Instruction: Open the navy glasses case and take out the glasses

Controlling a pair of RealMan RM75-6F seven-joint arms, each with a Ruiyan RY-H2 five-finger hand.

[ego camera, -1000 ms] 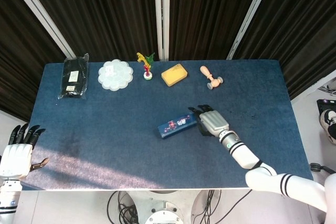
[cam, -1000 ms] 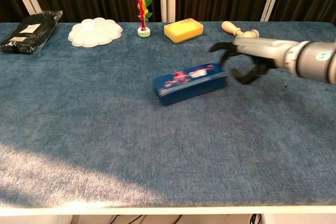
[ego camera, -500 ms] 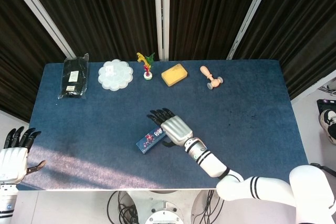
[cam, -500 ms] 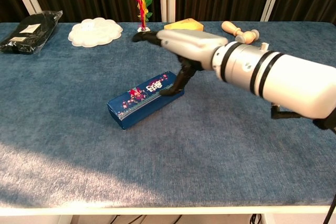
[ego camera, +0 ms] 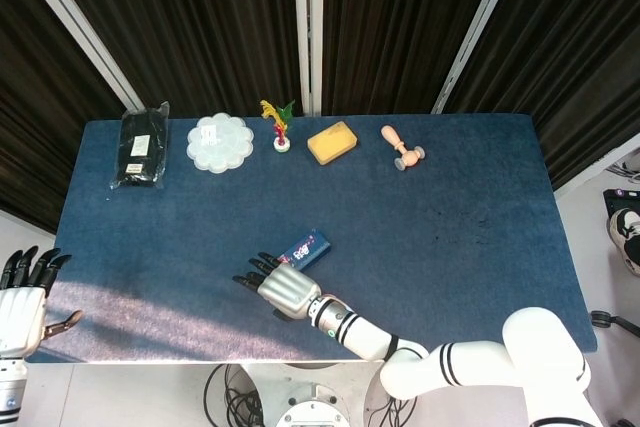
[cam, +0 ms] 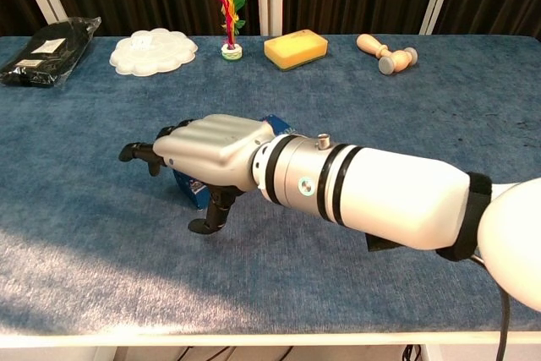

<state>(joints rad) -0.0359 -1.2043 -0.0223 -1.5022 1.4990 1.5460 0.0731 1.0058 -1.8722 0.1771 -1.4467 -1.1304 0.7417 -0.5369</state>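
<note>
On the blue desk (ego camera: 480, 237), the right robot hand (ego camera: 278, 287) lies palm-down over the near end of the closed navy glasses case (ego camera: 307, 247), fingers spread, gripping nothing. The left robot hand (ego camera: 22, 292) hangs spread and empty off the desk's corner.

The table (ego camera: 480, 247) lay bare across its right side, giving open passage there. Obstacles stood in a row along the far edge: a black pouch (ego camera: 140, 145) at the far-left corner, then a white dish (ego camera: 220, 142), a feathered toy (ego camera: 279, 125), a yellow sponge (ego camera: 331, 141) and a wooden stamp (ego camera: 402, 147), each apart from the next. Near the front edge, the right hand (ego camera: 282, 287) lay over the case (ego camera: 305, 249), its forearm (cam: 372, 200) crossing the front-centre and blocking approach from that side. The left hand (ego camera: 22, 292) sat off the table's front-left corner, fingers spread, with free cloth between it and the case.
</note>
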